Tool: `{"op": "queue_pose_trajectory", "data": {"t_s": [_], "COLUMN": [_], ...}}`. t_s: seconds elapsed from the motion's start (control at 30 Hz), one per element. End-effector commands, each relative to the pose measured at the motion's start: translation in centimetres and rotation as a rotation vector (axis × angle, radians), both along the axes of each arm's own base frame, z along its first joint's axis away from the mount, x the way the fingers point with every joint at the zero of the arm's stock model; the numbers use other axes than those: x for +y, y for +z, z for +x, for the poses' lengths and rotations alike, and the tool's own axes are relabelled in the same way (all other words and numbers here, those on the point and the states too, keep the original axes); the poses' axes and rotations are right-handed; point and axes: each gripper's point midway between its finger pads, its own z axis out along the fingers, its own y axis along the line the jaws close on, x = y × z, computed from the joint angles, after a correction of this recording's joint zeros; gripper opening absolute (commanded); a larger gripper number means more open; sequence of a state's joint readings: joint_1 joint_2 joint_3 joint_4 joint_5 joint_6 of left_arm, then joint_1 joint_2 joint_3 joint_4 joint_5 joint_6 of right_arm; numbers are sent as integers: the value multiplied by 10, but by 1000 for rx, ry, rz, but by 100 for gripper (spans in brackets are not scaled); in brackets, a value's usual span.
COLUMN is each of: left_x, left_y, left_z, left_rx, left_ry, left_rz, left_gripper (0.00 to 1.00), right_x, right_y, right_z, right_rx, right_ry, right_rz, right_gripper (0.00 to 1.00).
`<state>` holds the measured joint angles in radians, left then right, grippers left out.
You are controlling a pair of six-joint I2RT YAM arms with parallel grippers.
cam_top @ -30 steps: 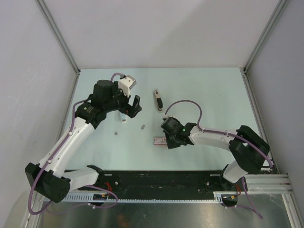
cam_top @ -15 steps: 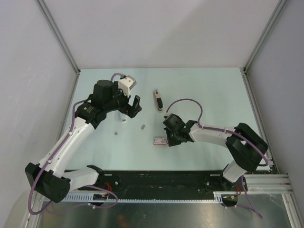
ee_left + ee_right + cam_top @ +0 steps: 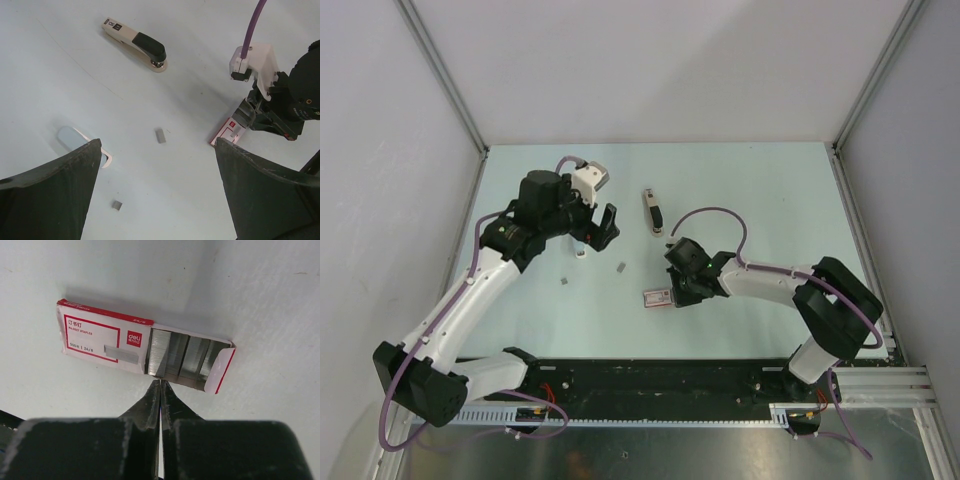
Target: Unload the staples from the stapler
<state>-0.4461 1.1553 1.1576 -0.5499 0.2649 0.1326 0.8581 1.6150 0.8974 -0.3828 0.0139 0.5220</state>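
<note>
Pink-and-white card: staple box (image 3: 102, 337), nearest the arm bases, its tray slid partly out with packed grey strips showing inside. Right gripper (image 3: 160, 385): pressed together, pinching nothing, tips at the near edge of the open tray; whether they touch it cannot be told. Next out, staples (image 3: 160, 135): two short grey strips lying loose and well apart on the pale green table (image 3: 750, 200), between the box and the left arm. Near them, a pale oblong piece (image 3: 70, 137), part hidden, kind uncertain. Left gripper (image 3: 596, 230): spread wide, holding nothing, hovering close by that piece, its fingers (image 3: 55, 190) framing the loose strips in the wrist view. Farthest, stapler (image 3: 653, 211): grey-beige with a black top part, seemingly closed, lying alone on the table and touched by neither arm. Bearing: it lies beyond both grippers, to the right of the left one and up-table from the right one. Its long axis runs roughly near-to-far, slightly slanted. Judged nearer to the left gripper, which is also the one ready to close on it.
</note>
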Motion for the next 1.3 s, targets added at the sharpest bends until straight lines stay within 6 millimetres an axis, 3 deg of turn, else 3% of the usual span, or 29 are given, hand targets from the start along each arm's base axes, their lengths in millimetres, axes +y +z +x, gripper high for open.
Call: {"op": "queue_pose_trajectory", "data": {"t_s": [0.0, 0.1, 0.27, 0.43, 0.53, 0.73, 1.03, 1.27], "left_x": [0, 1, 4, 15, 24, 50, 93, 102], "left_y": [11, 13, 12, -40, -53, -28, -10, 0], "left_z": [-5, -4, 0, 20, 30, 39, 30, 19], "left_rx": [-63, -69, -77, 11, 56, 41, 49, 15], "left_ry": [-40, -31, -26, 16, 75, 150, 242, 247], "left_rz": [13, 16, 43, 193, 204, 100, -17, -31], "left_gripper": [100, 99, 99, 99, 99, 99, 100, 99], "right_x": [20, 39, 59, 61, 69, 96, 127, 147], "right_y": [28, 63, 106, 121, 117, 90, 62, 44], "right_z": [5, 5, 19, 41, 58, 80, 100, 111], "right_rx": [-32, -83, -178, -255, -270, -241, -265, -303], "right_ry": [41, 79, 100, 26, -48, -192, -425, -470], "right_rz": [98, 192, 285, 312, 320, 235, 62, -70], "right_gripper": [0, 7, 34, 48, 54, 56, 52, 51]}}
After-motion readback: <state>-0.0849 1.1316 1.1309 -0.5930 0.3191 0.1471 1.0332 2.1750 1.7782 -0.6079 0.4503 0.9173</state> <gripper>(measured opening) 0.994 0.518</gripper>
